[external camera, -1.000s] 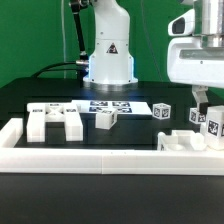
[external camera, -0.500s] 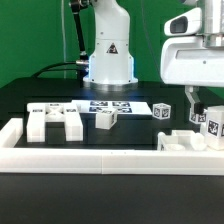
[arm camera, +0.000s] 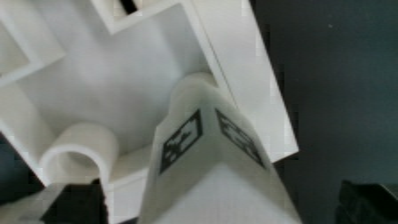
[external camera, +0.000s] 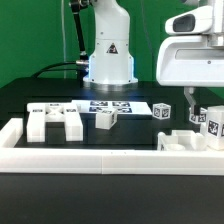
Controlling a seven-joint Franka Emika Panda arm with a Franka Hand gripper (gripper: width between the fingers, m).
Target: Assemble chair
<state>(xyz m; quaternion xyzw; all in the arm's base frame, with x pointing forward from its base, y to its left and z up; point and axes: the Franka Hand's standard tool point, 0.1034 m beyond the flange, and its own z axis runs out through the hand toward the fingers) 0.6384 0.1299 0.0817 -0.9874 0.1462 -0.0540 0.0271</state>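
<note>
The gripper (external camera: 196, 101) hangs at the exterior view's right, fingers spread apart. Its dark fingertips (arm camera: 64, 200) flank a tagged chair block (arm camera: 210, 145) without visibly pinching it. The block sits against a larger white chair part (external camera: 183, 141). The chair slab (external camera: 55, 121) lies well apart at the left, just behind the border frame (external camera: 100, 153).

Black table (external camera: 60, 92) w/ a green backdrop (external camera: 30, 40) behind it. Marker board (external camera: 128, 104) lies flat near table centre, tags facing up. Long low white border frame (external camera: 100, 156) runs along the front edge & turns back at the exterior view's left, approx. U-shaped.
</note>
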